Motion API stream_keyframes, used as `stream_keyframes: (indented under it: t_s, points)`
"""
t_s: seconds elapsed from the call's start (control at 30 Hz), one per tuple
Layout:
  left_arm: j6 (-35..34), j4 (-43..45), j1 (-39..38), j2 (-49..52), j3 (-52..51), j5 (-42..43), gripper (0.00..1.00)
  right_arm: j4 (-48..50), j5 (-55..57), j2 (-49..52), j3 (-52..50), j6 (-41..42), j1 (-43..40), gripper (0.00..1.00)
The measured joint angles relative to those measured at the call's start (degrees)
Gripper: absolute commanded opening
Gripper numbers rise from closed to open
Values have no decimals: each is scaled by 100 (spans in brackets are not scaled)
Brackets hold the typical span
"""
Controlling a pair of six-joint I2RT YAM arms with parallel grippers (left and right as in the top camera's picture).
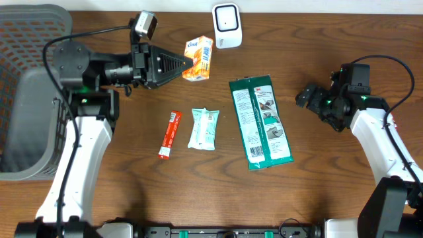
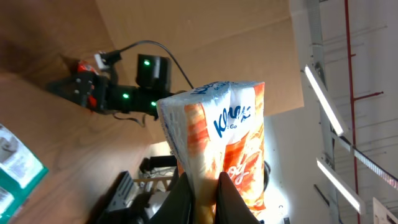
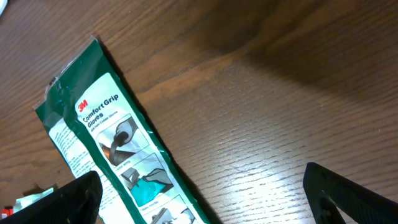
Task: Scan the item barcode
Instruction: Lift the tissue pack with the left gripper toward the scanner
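item: tissue pack (image 1: 199, 58) held off the surface, 12 o'clock | left gripper (image 1: 190, 65): jaws pinching its end | right gripper (image 1: 305, 98): jaws spread, empty, 3 o'clock | done: pickup | left: likely showing the barcode to the scanner (image 1: 226, 25), pack's 1 o'clock

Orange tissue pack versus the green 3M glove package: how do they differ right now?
Grip: the orange tissue pack is pinched in the left gripper; the green 3M glove package lies loose on the table.
Shape: the tissue pack is small and blocky; the glove package long and flat.
Colour: tissue pack orange and white; glove package green.
Both are printed retail packs.
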Motion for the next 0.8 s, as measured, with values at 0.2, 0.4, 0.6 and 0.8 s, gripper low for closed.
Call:
stream_keyframes:
  t_s: [0.2, 0.4, 0.6, 0.8]
  points:
    - [-435, -22, -28, -323, 0, -4, 7, -2, 0, 0, 0, 0, 0, 99]
    - [-625, -24, -26, -474, 0, -4, 7, -2, 0, 0, 0, 0, 0, 99]
    - [-887, -35, -26, -544, 0, -2, 7, -2, 0, 0, 0, 0, 0, 99]
    - [-1021, -35, -26, -1082, 0, 2, 7, -2, 0, 0, 0, 0, 0, 99]
